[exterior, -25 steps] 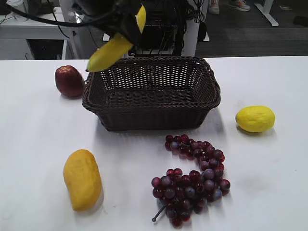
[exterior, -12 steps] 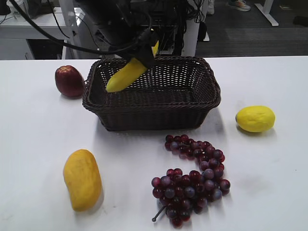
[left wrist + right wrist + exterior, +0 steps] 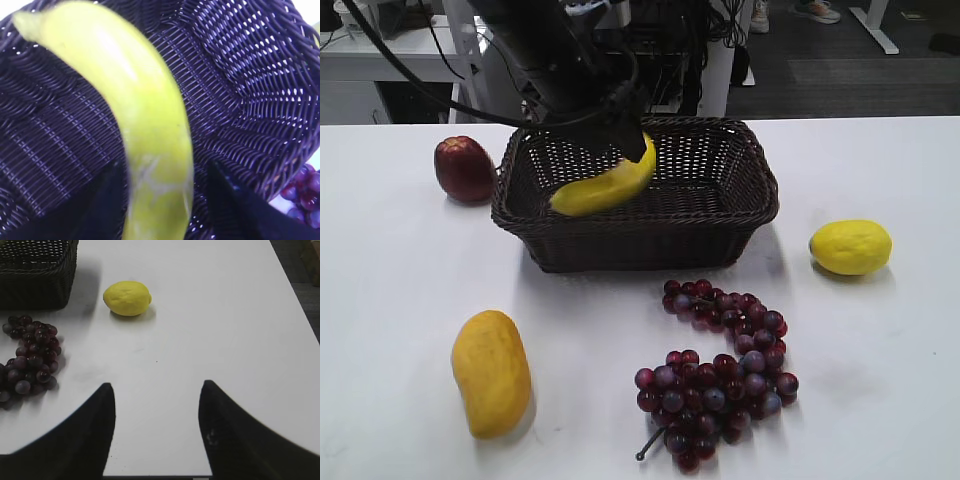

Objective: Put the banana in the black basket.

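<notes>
The yellow banana (image 3: pixel 605 188) is inside the black basket (image 3: pixel 650 240), low and nearly level, toward its left half. My left gripper (image 3: pixel 632 140) is in the basket just above the banana's right end. In the left wrist view the banana (image 3: pixel 145 125) runs blurred between the fingers of the left gripper (image 3: pixel 165 170), with a gap showing on the right side, over the basket floor (image 3: pixel 240 75). The jaws are open. My right gripper (image 3: pixel 156 387) is open and empty over bare table and is not in the exterior view.
A red apple (image 3: pixel 465 168) sits left of the basket. A mango (image 3: pixel 491 372) lies front left. Purple grapes (image 3: pixel 720 375) lie in front of the basket and a lemon (image 3: pixel 850 246) to its right; both show in the right wrist view, grapes (image 3: pixel 30 360) and lemon (image 3: pixel 127 298).
My left gripper has come down from above the basket's back left rim into the basket. The banana went from steeply tilted to low and nearly level inside it.
</notes>
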`<state>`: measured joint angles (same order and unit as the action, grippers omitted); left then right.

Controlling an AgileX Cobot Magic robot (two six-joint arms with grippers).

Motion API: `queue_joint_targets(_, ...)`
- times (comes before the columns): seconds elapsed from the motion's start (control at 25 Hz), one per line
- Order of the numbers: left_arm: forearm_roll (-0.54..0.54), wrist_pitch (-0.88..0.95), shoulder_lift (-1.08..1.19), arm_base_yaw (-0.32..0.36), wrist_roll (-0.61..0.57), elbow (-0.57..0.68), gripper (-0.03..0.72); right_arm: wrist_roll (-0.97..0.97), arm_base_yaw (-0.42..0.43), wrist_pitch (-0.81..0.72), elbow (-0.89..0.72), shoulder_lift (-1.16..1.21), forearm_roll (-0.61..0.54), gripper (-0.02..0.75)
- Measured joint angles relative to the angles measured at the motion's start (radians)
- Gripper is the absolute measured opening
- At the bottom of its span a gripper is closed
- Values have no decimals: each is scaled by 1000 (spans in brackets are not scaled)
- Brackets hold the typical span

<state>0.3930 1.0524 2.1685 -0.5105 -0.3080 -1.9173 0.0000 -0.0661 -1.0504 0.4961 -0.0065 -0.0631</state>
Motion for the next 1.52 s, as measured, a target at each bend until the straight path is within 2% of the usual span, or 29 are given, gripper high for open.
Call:
queue_joint_targets(0.12,2,26,0,0,8,0,637,0,0,0,0,0,0,440)
queue_joint_targets(0.32,-9,49,-3,0,15,0,636,0,0,0,0,0,0,440)
queue_joint_targets(0.48,-82,65,-27,13,97,0,615,0,0,0,0,0,0,440)
queue_joint_targets(0.68,-197,150,-57,67,182,0,582,0,0,0,0,0,0,440)
queue_joint_targets(0.96,-222,164,-74,168,282,0,577,0,0,0,0,0,0,440)
queue_joint_targets(1.24,-237,164,-119,251,301,10,573,0,0,0,0,0,0,440)
queue_joint_targets(1.52,-293,164,-168,335,308,133,571,0,0,0,0,0,0,440)
